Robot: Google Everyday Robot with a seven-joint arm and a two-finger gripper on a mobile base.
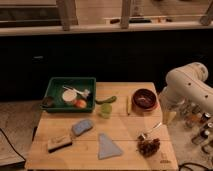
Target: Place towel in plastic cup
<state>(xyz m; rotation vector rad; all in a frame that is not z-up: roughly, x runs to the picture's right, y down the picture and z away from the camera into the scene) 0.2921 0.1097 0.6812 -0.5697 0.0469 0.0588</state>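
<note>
The towel (108, 147) is a flat, pale blue-grey triangular cloth lying on the wooden table (55, 157) near its front edge. The plastic cup (105, 111) is a small yellow-green tumbler standing upright near the table's middle, behind the towel. My white arm (187, 87) bends in from the right. My gripper (169, 116) hangs at the table's right edge, just right of the dark red bowl (144, 99), far from the towel and the cup.
A green tray (52, 102) at the back left holds a white dish (69, 95) and small items. A blue sponge pad (81, 127), a block brush (60, 143), a spoon (150, 131) and a brown cluster (148, 146) lie on the table. Bottles (197, 125) stand at the right.
</note>
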